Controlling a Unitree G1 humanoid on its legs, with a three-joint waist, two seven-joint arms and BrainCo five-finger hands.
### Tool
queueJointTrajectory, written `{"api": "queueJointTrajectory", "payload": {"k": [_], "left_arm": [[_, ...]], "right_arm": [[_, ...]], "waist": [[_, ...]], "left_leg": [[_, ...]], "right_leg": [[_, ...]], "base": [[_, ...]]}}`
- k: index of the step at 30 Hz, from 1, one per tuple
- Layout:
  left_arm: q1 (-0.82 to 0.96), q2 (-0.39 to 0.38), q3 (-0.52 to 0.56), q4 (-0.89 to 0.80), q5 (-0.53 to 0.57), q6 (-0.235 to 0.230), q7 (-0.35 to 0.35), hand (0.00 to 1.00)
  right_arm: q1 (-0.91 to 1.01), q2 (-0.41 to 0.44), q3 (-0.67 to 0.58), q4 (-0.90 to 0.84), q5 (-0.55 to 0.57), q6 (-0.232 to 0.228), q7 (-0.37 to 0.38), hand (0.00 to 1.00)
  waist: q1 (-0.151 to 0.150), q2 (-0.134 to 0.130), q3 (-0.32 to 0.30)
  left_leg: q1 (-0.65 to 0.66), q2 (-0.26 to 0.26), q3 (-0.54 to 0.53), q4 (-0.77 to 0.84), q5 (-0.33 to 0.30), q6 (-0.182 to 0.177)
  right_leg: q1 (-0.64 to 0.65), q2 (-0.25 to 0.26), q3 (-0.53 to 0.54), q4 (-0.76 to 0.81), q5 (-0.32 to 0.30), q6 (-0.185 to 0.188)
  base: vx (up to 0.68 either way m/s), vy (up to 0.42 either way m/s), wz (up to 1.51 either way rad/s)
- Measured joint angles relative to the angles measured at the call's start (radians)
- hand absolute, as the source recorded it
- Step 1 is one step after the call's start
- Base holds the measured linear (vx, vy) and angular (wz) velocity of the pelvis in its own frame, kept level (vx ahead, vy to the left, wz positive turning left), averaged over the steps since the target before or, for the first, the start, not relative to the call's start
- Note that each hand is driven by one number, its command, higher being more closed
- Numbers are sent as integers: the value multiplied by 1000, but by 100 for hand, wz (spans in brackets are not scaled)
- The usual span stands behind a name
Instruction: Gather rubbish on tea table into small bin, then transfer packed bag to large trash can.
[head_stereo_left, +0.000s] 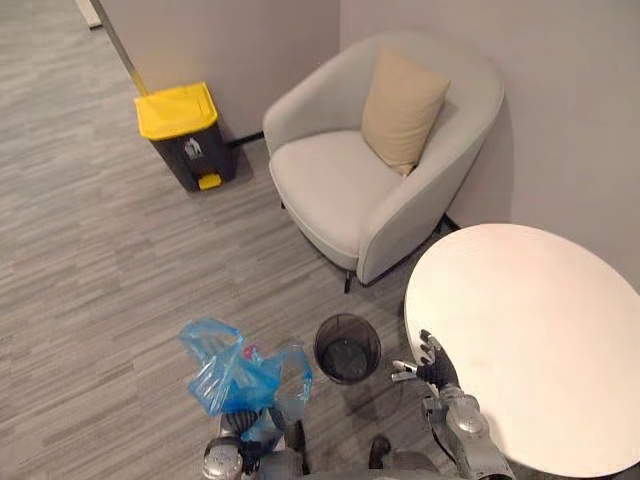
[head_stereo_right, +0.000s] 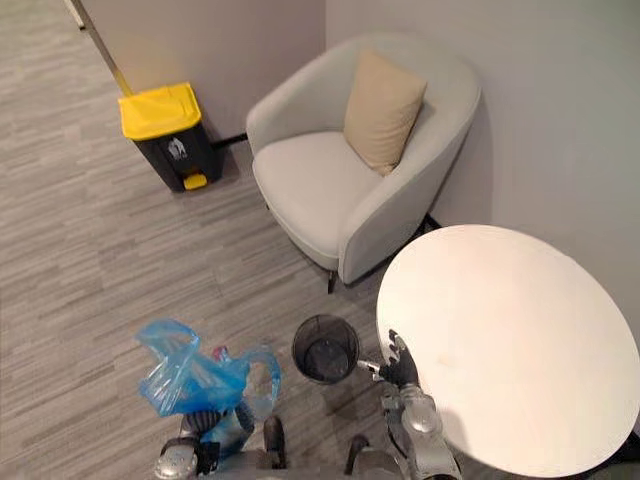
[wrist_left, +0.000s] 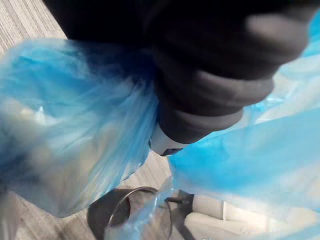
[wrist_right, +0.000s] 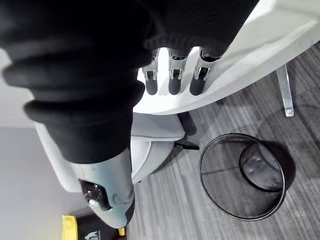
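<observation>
The left hand (wrist_left: 210, 95) is buried in the blue bag (head_stereo_left: 235, 378), left of the small bin (head_stereo_left: 347, 347); it is shut on the plastic. The bag looks light, soft and slippery, best held by its bunched neck. The right hand (head_stereo_left: 437, 370), right of the bin, has its fingers relaxed.

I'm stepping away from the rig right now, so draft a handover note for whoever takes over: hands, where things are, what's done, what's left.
Left hand: shut on the blue rubbish bag, held off the floor.
Right hand: open, at the round table edge.
Small mesh bin: on the floor beside the table, bag out.
Done: rubbish bagged.
Left: carry the bag to the yellow-lidded trash can by the wall.
</observation>
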Motion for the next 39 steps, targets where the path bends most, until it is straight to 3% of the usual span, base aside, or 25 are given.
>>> {"api": "queueJointTrajectory", "payload": {"k": [2,4,5,6,8,11,12,13,14,15,16,17,18,20,22,25,31,36,39], "left_arm": [[-7,-1,3,-23,-4,-1,2,100],[-5,1,16,-47,-5,-2,3,100],[-4,2,26,-54,-5,-1,4,100],[-5,-19,31,-57,-8,-1,6,100],[0,-44,27,-59,-12,-2,5,100],[21,-52,18,-63,-12,-2,5,100],[25,-51,17,-62,-12,-1,5,100],[10,-44,-3,-65,-12,-1,5,100],[1,-37,-8,-66,-11,-1,5,100],[-12,-35,-22,-74,-11,-1,2,100],[-11,-34,-23,-78,-11,-4,2,100],[-10,-35,-23,-78,-11,-4,2,100],[-8,-36,-24,-74,-11,-4,2,100],[-15,-36,-25,-71,-11,-4,2,100],[-29,-35,-27,-62,-10,-4,2,100],[-24,-5,-51,-44,0,-1,1,100],[-2,5,-50,-44,14,-1,1,100],[5,7,-44,-31,37,1,1,100],[11,8,-35,-32,37,1,2,100]], "right_arm": [[6,-11,27,-22,0,1,0,0],[29,-5,63,-24,0,2,0,0],[25,-7,76,-25,0,2,2,0],[11,-11,88,-27,0,2,-3,0],[-3,-19,92,-29,1,2,-15,0],[-5,-32,89,-68,6,-3,-29,0],[-23,-34,75,-70,9,-6,-41,0],[-20,-32,51,-71,9,-6,-51,0],[-20,-29,42,-75,9,-6,-54,0],[-14,-27,19,-85,8,-5,-64,0],[-8,-32,16,-89,9,-5,-68,0],[-5,-34,15,-91,9,-5,-69,0],[-1,-36,12,-92,8,-5,-69,0],[-1,-32,1,-92,7,-5,-70,0],[2,-25,-27,-90,0,-2,-75,0],[6,8,-47,-89,-1,0,-83,0],[9,12,-51,-62,-19,11,-83,0],[16,12,-70,-28,-32,32,-85,0],[14,13,-83,3,-36,33,-85,0]], "waist": [[-2,8,2],[1,-8,-4],[5,-19,-5],[35,-2,3],[52,34,14],[53,60,26],[51,74,34],[48,70,38],[47,66,40],[45,52,49],[40,40,54],[35,37,56],[16,48,51],[9,61,46],[-8,79,38],[-3,50,34],[-5,58,23],[-6,51,21],[-8,37,20]], "left_leg": [[-34,14,-15,24,-14,15],[-73,-14,-66,84,-17,15],[-92,-19,-77,109,-17,7],[-125,-11,-94,124,-9,-5],[-141,18,-118,99,29,-17],[-138,43,-160,-6,104,-46],[-147,57,-163,-32,157,-67],[-162,49,-166,-73,243,-127],[-171,42,-161,-67,259,-157],[-196,26,-108,51,192,-90],[-195,16,-58,189,81,-30],[-184,19,-41,223,46,-30],[-138,41,-4,259,-33,-31],[-81,64,40,215,-76,-35],[-5,66,74,89,-70,-48],[19,36,59,30,-42,-44],[70,-4,61,-44,-6,-7],[74,-15,55,-71,10,2],[42,-28,33,-24,-26,24]], "right_leg": [[-15,-5,19,77,-32,20],[-13,-15,77,204,-109,43],[-10,-14,93,184,-124,38],[13,13,94,107,-139,-8],[18,46,62,54,-104,-29],[20,88,19,-4,-60,-52],[18,107,3,-19,-40,-63],[12,93,-41,-48,-17,-91],[15,82,-60,-58,-12,-96],[13,51,-86,-61,-6,-99],[29,21,-104,-74,3,-92],[33,12,-115,-81,9,-90],[41,3,-150,-105,28,-87],[39,-4,-185,-107,38,-79],[46,-10,-237,-116,49,-62],[98,-10,-262,-203,99,-27],[142,-26,-257,-264,144,-2],[139,-29,-268,-264,147,1],[108,-63,-290,-187,90,25]], "base": [[-77,-1,35],[11,-84,81],[-17,-132,62],[-64,-105,28],[-184,-117,33],[-123,-87,31],[-192,-134,48],[-182,-91,58],[-175,-62,79],[-159,-47,77],[-129,-47,70],[-125,-16,76],[-42,36,62],[-35,99,75],[-35,134,76],[-48,165,34],[-63,101,2],[-38,37,8],[20,47,23]]}}
